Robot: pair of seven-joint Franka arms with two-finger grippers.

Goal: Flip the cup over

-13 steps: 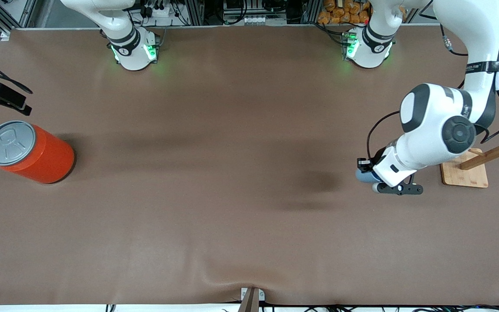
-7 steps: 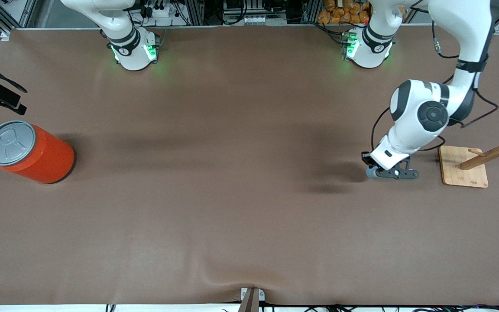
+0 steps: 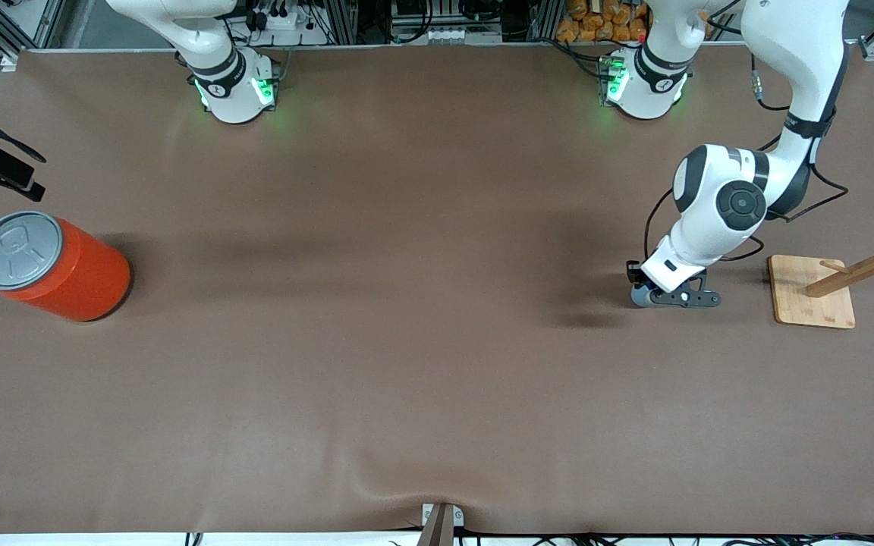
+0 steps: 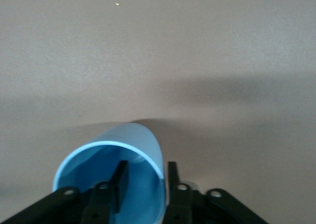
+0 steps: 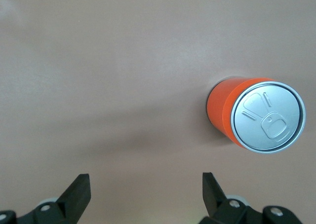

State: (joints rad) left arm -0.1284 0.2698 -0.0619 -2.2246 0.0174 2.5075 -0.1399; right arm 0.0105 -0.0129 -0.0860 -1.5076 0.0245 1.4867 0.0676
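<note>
The light-blue cup [image 4: 132, 144] is at the table surface near the left arm's end, its open mouth turned up toward the left wrist camera. In the front view only a sliver of the cup [image 3: 639, 298] shows under the hand. My left gripper [image 4: 146, 167] [image 3: 655, 296] straddles the cup's rim, one finger inside and one outside. The inner finger stands clear of the wall, so the jaws are open. My right gripper [image 5: 144, 177] hangs wide open with nothing between its fingers, above the table beside the orange can [image 5: 256, 116].
The large orange can [image 3: 54, 265] with a grey pull-tab top stands at the right arm's end of the brown table [image 3: 407, 341]. A wooden rack [image 3: 866, 264] on a square base [image 3: 812, 303] stands close beside the left hand, toward the table's edge.
The left arm came down and set the cup on the table, shifting slightly toward the right arm's end. Its fingers have parted from the cup wall. The right arm has stayed still.
</note>
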